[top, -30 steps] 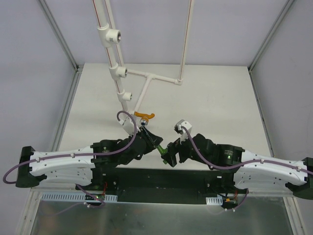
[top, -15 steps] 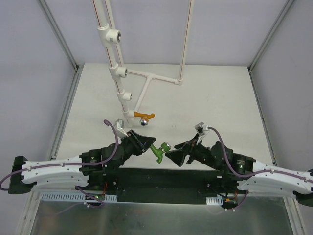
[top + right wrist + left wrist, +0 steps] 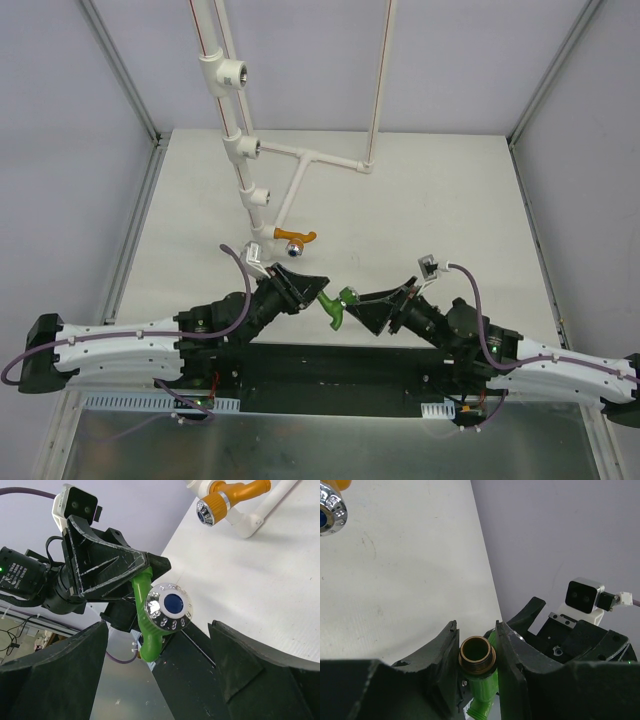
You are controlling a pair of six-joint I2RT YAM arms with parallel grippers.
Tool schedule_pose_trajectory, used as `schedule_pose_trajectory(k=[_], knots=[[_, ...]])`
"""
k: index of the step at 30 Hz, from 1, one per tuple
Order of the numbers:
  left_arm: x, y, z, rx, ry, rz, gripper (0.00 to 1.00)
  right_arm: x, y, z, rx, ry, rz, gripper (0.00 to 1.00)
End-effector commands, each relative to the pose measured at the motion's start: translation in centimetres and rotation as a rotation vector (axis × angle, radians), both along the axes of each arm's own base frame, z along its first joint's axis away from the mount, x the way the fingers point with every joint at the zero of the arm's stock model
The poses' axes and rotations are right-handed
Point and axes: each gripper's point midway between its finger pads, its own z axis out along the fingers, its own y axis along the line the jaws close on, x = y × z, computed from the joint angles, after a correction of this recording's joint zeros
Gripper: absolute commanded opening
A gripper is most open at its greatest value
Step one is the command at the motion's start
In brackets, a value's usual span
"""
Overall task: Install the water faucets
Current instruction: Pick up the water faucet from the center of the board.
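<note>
Faucets, quantity two: one green faucet (image 3: 334,307) at frame centre, one orange faucet (image 3: 294,236) above it. White threaded fittings (image 3: 228,72), upper left: three. Robot arms (image 3: 110,345): two.

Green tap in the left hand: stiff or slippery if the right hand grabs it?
Probably stiff: the green tap looks like hard moulded plastic, unbent in the left hand. Its shiny round cap would likely slip in the right hand. Held only at the brass thread, it may swivel.
</note>
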Motion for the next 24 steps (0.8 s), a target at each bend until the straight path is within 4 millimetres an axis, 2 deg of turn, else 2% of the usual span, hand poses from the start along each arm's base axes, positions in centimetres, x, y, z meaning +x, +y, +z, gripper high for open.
schedule_pose_trajectory(k=[1, 7, 11, 16, 24], knots=[[0.6, -0.6, 4.3, -0.137, -0.048, 0.013, 0.0, -0.1, 0.2, 3.3, 0.093, -0.047, 0.011, 0.89], [1.0, -1.2, 5.0, -0.211, -0.044, 0.03, 0.0, -0.5, 0.5, 5.9, 0.174, -0.112, 0.039, 0.89], [1.5, -0.9, 5.2, -0.282, -0.021, 0.061, 0.0, -0.4, 0.7, 6.2, 0.186, -0.118, 0.032, 0.87], [1.7, -0.8, 6.5, -0.391, 0.0, 0.07, 0.0, 0.1, 1.2, 5.8, 0.184, -0.111, 0.012, 0.86], [2.1, -1.5, 8.0, -0.461, 0.03, 0.083, 0.0, 0.9, 1.5, 7.8, 0.254, -0.162, -0.029, 0.81]])
